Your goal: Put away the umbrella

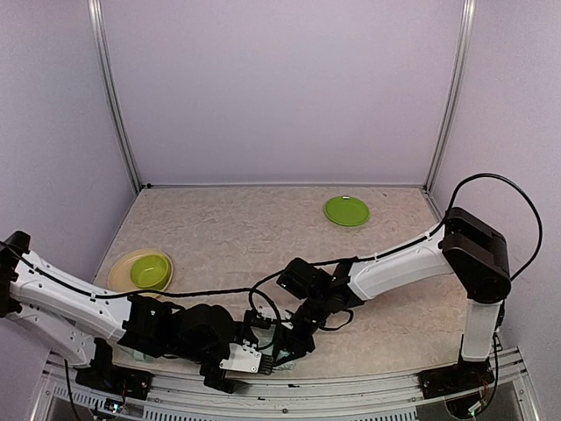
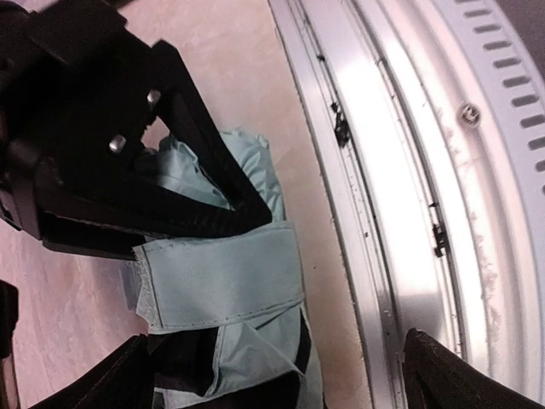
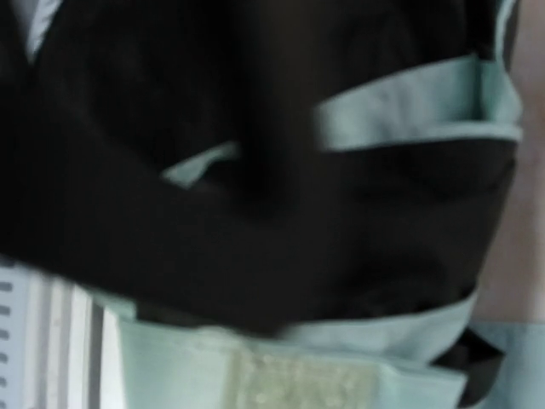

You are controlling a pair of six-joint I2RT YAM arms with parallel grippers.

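Note:
The umbrella [image 2: 223, 281] lies folded at the table's near edge, pale mint fabric with black lining, a mint strap across it. In the top view only a sliver of it [image 1: 286, 365] shows under the two grippers. My left gripper [image 2: 285, 379] is open, its fingers [image 2: 460, 379] wide on either side of the umbrella's lower part. My right gripper [image 1: 285, 344] reaches in from the right; one black finger [image 2: 183, 183] rests on the umbrella just above the strap. The right wrist view is blurred and filled by the umbrella [image 3: 400, 111], with the strap's velcro patch [image 3: 298, 379] at the bottom; its own fingers are hidden.
The metal rail [image 2: 400, 196] of the table's near edge runs right beside the umbrella. A green bowl [image 1: 150, 271] on a yellow plate [image 1: 123, 263] sits at the left. A green plate [image 1: 346, 210] lies at the back right. Cables trail between the arms.

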